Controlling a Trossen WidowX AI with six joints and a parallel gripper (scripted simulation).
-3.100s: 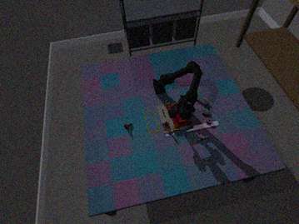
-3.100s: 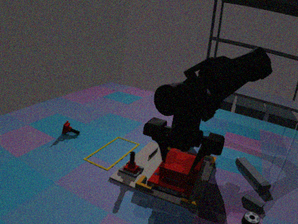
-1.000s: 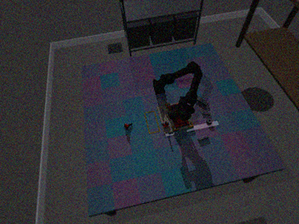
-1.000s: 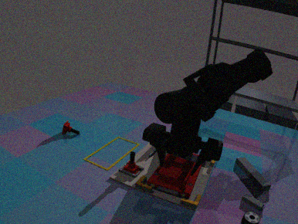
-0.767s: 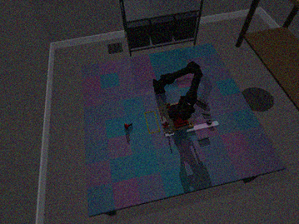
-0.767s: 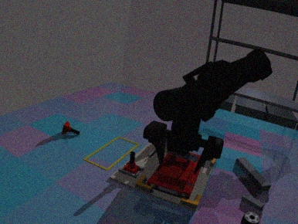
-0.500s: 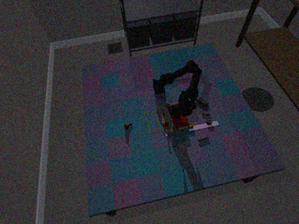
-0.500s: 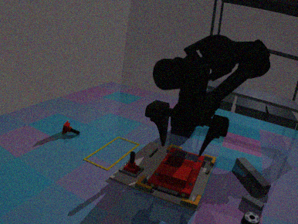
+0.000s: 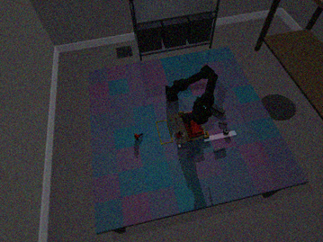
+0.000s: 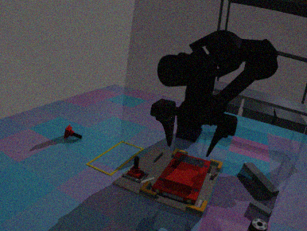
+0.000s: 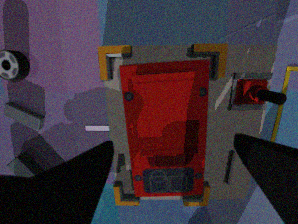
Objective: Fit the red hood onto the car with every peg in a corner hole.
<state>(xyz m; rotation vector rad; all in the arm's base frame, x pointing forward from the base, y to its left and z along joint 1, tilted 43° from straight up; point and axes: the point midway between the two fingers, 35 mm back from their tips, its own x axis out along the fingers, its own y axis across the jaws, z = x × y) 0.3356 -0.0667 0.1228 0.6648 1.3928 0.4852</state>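
Observation:
The red hood (image 9: 195, 129) (image 10: 184, 175) (image 11: 165, 105) lies over the chassis inside the jig (image 10: 199, 207) (image 11: 115, 65) and looks about level. In the wrist view a dark round spot shows near each of its four corners, like a peg in a hole; whether each peg is fully through cannot be told. The dark engine block (image 11: 167, 180) shows at the hood's lower end in the wrist view. The chassis is mostly hidden under the hood. My gripper (image 10: 188, 150) (image 11: 173, 143) is open and empty, above the hood, with its fingers wide apart and apparently clear of it.
A red piece with a black handle (image 10: 136, 172) (image 11: 250, 92) sits in a holder beside the jig. A yellow outline (image 10: 132, 145) lies beyond it. Another red and black piece (image 9: 137, 137) (image 10: 68, 131) lies farther off. Across the jig are grey blocks (image 11: 24, 116) and a wheel (image 10: 259, 224) (image 11: 7, 65).

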